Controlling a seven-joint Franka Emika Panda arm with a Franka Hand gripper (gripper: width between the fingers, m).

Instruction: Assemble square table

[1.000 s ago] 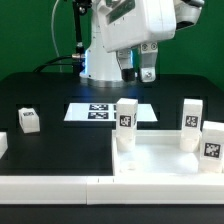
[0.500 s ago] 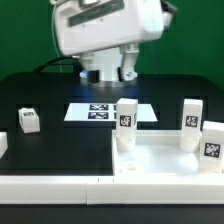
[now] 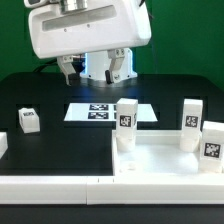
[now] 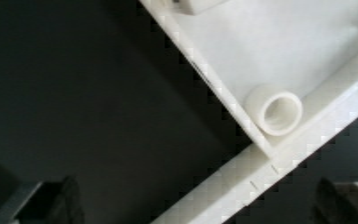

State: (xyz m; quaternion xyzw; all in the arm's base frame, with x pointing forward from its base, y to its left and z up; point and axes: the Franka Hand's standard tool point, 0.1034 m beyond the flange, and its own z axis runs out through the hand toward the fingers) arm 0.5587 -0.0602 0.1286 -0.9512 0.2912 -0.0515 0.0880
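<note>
The square table panel [image 3: 165, 155] lies at the exterior view's lower right with three white tagged legs standing on it [image 3: 126, 124] [image 3: 192, 124] [image 3: 213, 140]. A fourth leg [image 3: 28, 121] lies loose on the black table at the exterior view's left. My gripper [image 3: 93, 68] hangs high over the back of the table, open and empty, far from every leg. In the wrist view the panel [image 4: 247, 45] shows one empty round corner socket [image 4: 282, 112]. The gripper [image 4: 197, 205] shows there with its dark fingers [image 4: 43, 203] wide apart and nothing between them.
The marker board [image 3: 100, 112] lies flat behind the panel. A long white rail [image 3: 60, 186] runs along the front edge and crosses the wrist view [image 4: 238, 185]. Another small white piece [image 3: 2, 143] sits at the exterior view's far left edge.
The arm has swung toward the exterior view's left and looms larger in the picture. The gripper stays open. The legs and panel have not moved.
</note>
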